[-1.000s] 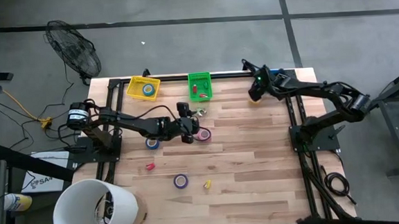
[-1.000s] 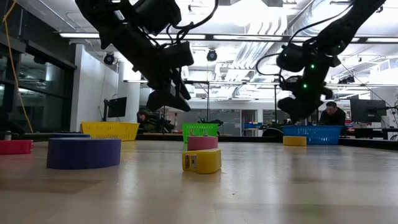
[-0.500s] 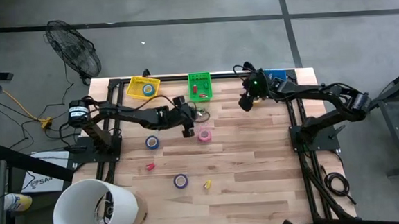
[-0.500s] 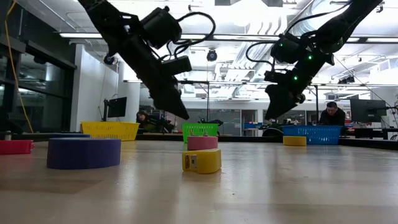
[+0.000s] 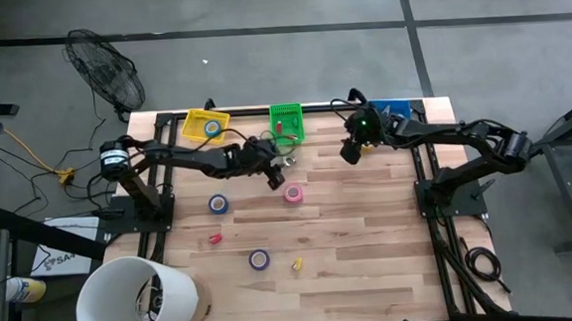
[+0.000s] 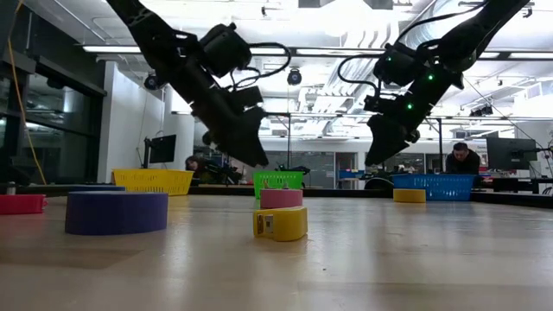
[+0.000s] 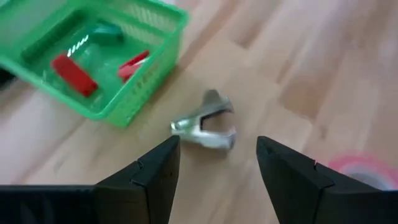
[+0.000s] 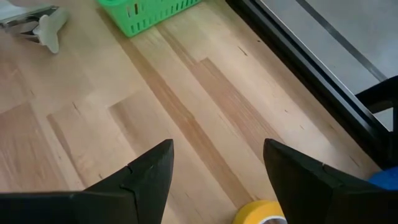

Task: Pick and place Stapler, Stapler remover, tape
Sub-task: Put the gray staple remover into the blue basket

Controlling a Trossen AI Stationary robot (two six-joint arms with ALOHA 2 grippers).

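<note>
Since a sec ago my left gripper (image 5: pixel 274 177) has pulled back off the pink tape roll (image 5: pixel 293 192) and swung toward the green basket (image 5: pixel 286 124); the right gripper (image 5: pixel 349 151) has come in from the far right corner toward table centre.

L gripper now hangs above the wood w/ both fingers (image 7: pixel 149 177) spread and nothing between them. Its wrist cam looks straight at the staple remover (image 7: pixel 206 121), a silver claw type, lying on the table just beside the green basket's near corner. Red and dark green pieces sit inside that basket.

R gripper also spread, empty, off the table, approx level w/ the basket's near edge. Its wrist cam catches a yellow tape roll (image 8: pixel 262 213) close under the fingers, and the remover far off.

Tape: pink roll just beside the L gripper on its near side, blue roll (image 5: pixel 218 203) to its left, purple roll (image 5: pixel 259 259) nearer the front, w/ a small yellow piece (image 5: pixel 297 264) beside it and a small red piece (image 5: pixel 215 239) left of it. One more roll sits in the yellow basket (image 5: pixel 205 125). Blue basket (image 5: pixel 394 108) at the far right corner.

Can't pick out a stapler anywhere.
</note>
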